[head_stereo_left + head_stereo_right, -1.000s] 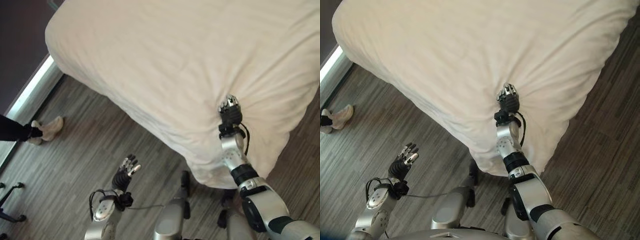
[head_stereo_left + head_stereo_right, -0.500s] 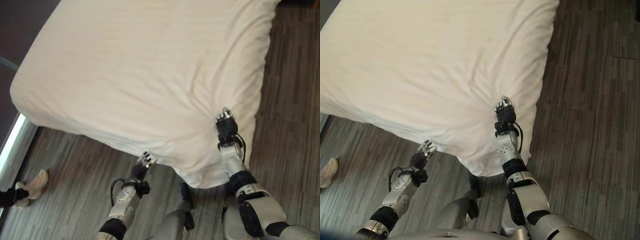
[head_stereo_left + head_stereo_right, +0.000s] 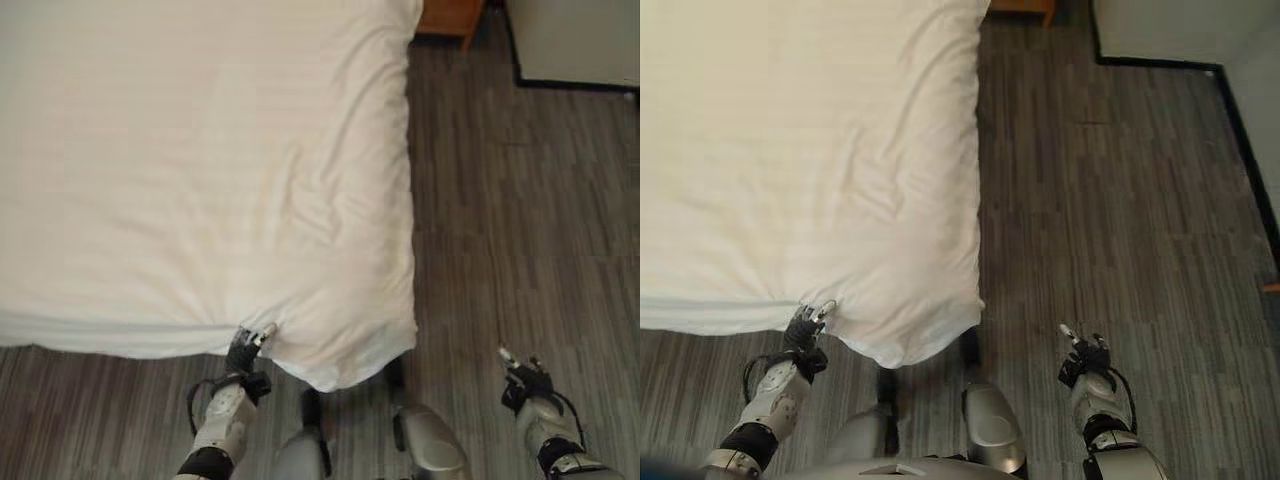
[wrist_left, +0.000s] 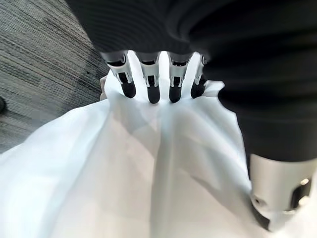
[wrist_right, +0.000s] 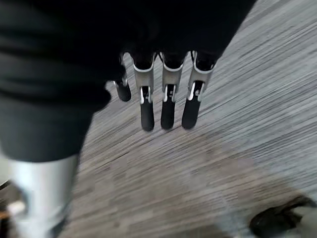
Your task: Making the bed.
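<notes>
In the left eye view, a white duvet [image 3: 200, 170] is lying spread over the bed, its near corner hanging over the bed's edge toward the grey wood-plank floor [image 3: 520, 230]. The left hand [image 3: 246, 348] is reaching up to the duvet's lower edge just beside that drooping corner, its fingertips touching the cloth. The right hand [image 3: 523, 376] is hanging over the bare floor, well apart from the bed. A brown wooden piece of furniture [image 3: 450, 15] is standing at the far corner of the bed, with a pale panel [image 3: 575, 40] beside it.

In the right eye view, the same duvet [image 3: 800, 150] is covering the mattress, with a soft fold running down toward the near corner. The left hand [image 3: 805, 329] is meeting the duvet's hem, and the right hand [image 3: 1084, 356] is hovering above the floor with its fingers pointing forward.

In the left wrist view, the left hand's fingers [image 4: 150, 88] are spread open against the white cloth [image 4: 148, 168], which lies in folds between them and the thumb [image 4: 280, 198].

In the right wrist view, the right hand's fingers [image 5: 167, 104] are stretching out straight and slightly apart over the floor, holding nothing.
</notes>
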You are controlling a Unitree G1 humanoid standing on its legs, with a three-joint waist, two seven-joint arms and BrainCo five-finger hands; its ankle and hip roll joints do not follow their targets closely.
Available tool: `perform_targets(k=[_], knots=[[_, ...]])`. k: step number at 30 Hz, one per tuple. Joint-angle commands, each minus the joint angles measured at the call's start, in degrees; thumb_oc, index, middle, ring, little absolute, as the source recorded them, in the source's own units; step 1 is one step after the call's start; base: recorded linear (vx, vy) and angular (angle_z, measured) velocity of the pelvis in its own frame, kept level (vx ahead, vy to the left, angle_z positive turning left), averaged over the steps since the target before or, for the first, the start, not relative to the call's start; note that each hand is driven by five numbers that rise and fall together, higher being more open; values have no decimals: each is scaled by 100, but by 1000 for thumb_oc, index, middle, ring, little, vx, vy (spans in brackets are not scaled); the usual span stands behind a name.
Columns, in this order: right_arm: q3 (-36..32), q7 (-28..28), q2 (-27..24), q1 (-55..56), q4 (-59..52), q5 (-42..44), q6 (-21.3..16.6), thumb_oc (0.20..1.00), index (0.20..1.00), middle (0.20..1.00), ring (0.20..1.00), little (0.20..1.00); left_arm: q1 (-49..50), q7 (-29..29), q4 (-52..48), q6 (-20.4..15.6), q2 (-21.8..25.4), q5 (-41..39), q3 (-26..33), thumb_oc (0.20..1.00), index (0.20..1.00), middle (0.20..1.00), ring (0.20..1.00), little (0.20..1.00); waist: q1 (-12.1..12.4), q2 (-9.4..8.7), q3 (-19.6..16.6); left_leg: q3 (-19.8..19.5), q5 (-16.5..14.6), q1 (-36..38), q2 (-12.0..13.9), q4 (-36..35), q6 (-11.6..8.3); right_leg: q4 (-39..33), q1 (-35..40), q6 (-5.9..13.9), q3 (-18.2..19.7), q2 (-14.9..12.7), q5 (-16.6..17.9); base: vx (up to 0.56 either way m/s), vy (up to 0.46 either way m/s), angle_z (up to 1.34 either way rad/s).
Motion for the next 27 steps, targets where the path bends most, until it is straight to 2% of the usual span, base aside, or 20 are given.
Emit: perform_targets(k=[1, 3, 4, 5, 9, 10, 11, 13, 14, 15, 18, 20, 21, 22, 23, 24, 26, 27], knots=[[111, 108, 115, -76, -103, -470, 27, 1000, 1000, 1000, 1000, 1000, -369, -481, -349, -85, -334, 355, -437, 1000, 1000, 1000, 1000, 1000, -192, -2, -442, 275, -828, 217, -397, 559, 517, 64, -475, 116, -30, 78, -245, -121, 262, 26], [225, 165, 139, -39, -244, -731, 86, 1000, 1000, 1000, 1000, 1000, -273, -518, -323, -24, -322, 494, -433, 1000, 1000, 1000, 1000, 1000, -244, -73, -550, 355, -762, 495, -470, 249, 568, 72, -451, 233, -13, 60, -135, -158, 278, 6], [259, 239, 190, 91, -574, -883, 122, 1000, 1000, 1000, 1000, 1000, -33, -571, -355, 61, -256, 663, -398, 1000, 1000, 1000, 1000, 1000, -287, -197, -599, 539, -685, 669, -543, 45, 620, 110, -463, 407, 79, 43, 21, -106, 148, -29], [260, 237, 192, 95, -578, -885, 124, 1000, 1000, 1000, 1000, 1000, -30, -571, -357, 62, -255, 663, -398, 1000, 1000, 1000, 1000, 1000, -279, -199, -597, 547, -680, 682, -544, 33, 621, 109, -459, 408, 86, 46, 22, -136, 164, -38], [307, 348, 233, 250, -1312, -1032, 125, 1000, 1000, 1000, 1000, 1000, 240, -709, 59, 303, -192, 1289, -471, 1000, 1000, 1000, 1000, 1000, -388, -364, -674, 928, -571, 923, -537, -209, 662, 171, -477, 687, 91, 16, 247, -132, 99, -44], [307, 346, 233, 254, -1317, -1034, 128, 1000, 1000, 1000, 1000, 1000, 242, -709, 60, 302, -193, 1290, -471, 1000, 1000, 1000, 1000, 1000, -385, -364, -671, 931, -573, 928, -537, -209, 662, 170, -472, 687, 94, 17, 247, -258, 56, -79], [383, 382, 268, 403, -1930, -1149, 96, 1000, 1000, 1000, 1000, 1000, 274, -626, 560, 410, -227, 1672, -452, 1000, 1000, 1000, 1000, 1000, -427, -335, -600, 1148, -461, 940, -387, -209, 683, 614, -572, 708, -192, 9, 179, -309, 59, -55], [380, 355, 143, 508, -2423, -1278, 34, 1000, 1000, 1000, 1000, 1000, 380, -671, 633, 467, -260, 1720, -438, 1000, 1000, 1000, 1000, 1000, -378, -198, -658, 1428, -391, 917, -251, -209, 682, 858, -435, 436, -927, -201, -219, -268, 58, -54], [380, 355, 145, 510, -2426, -1279, 36, 1000, 1000, 1000, 1000, 1000, 381, -671, 632, 468, -258, 1720, -438, 1000, 1000, 1000, 1000, 1000, -381, -205, -670, 1426, -381, 900, -259, -209, 683, 856, -449, 436, -926, -209, -213, -228, 36, -141], [356, 391, 55, 648, -2918, -1424, 17, 1000, 1000, 1000, 1000, 1000, 505, -735, 598, 486, -294, 1677, -446, 1000, 1000, 1000, 1000, 1000, -363, -130, -751, 1626, -327, 858, -183, -209, 705, 1137, -283, 331, -1113, -319, -418, -213, 28, -163], [366, 455, -50, 763, -3249, -1583, 33, 1000, 1000, 1000, 1000, 1000, 644, -818, 486, 499, -331, 1601, -452, 1000, 1000, 1000, 1000, 1000, -348, -65, -872, 1790, -288, 809, -117, -209, 729, 1304, -63, 292, -1016, -387, -519, -150, -4, -102], [340, 498, -136, 936, -3670, -1769, 54, 1000, 1000, 1000, 1000, 1000, 752, -846, 141, 516, -365, 1398, -440, 1000, 1000, 1000, 1000, 1000, -312, 43, -1041, 2044, -198, 703, -2, -209, 718, 1486, 194, 331, -894, -570, -516, -151, -90, -35], [373, 478, -128, 954, -3787, -1813, 71, 1000, 1000, 1000, 1000, 1000, 715, -826, -115, 498, -370, 1180, -460, 1000, 1000, 1000, 1000, 1000, -291, 91, -1123, 2231, -146, 676, 93, -209, 674, 1586, 281, 356, -1015, -704, -476, -54, -181, -68], [456, 498, -132, 944, -3952, -1876, 75, 1000, 1000, 1000, 1000, 1000, 567, -752, -513, 440, -324, 1117, -520, 1000, 1000, 1000, 1000, 1000, -254, 97, -1211, 2545, -89, 704, 188, -209, 607, 1547, 395, 398, -1379, -845, -446, 33, -205, -100], [540, 546, -131, 945, -4067, -1881, 78, 1000, 1000, 1000, 1000, 1000, 374, -706, -678, 424, -318, 1092, -568, 1000, 1000, 1000, 1000, 1000, -255, 113, -1244, 2645, -181, 783, 238, -209, 539, 1554, 475, 478, -1595, -917, -541, 61, -144, -110], [538, 546, -132, 946, -4073, -1881, 82, 1000, 1000, 1000, 1000, 1000, 371, -703, -681, 427, -319, 1092, -569, 1000, 1000, 1000, 1000, 1000, -251, 112, -1232, 2648, -186, 796, 238, -209, 538, 1558, 484, 481, -1592, -917, -545, 57, -126, -124], [647, 624, -261, 827, -4210, -1865, 37, 1000, 1000, 1000, 1000, 1000, 72, -665, -1363, 254, -114, 1101, -676, 1000, 1000, 1000, 1000, 1000, -191, 134, -1304, 3055, -94, 837, 395, -209, 421, 1477, 569, 477, -2330, -1042, -627, -2, -270, -193], [285, 675, -472, 948, -4605, -1782, -4, 1000, 1000, 1000, 1000, 1000, 911, -1078, -4223, 158, 570, 770, -360, 1000, 1000, 1000, 1000, 1000, 45, 129, -1295, 3229, 21, 855, 532, -171, 336, 1246, 666, 366, -2720, -946, -820, 53, -467, -173]])
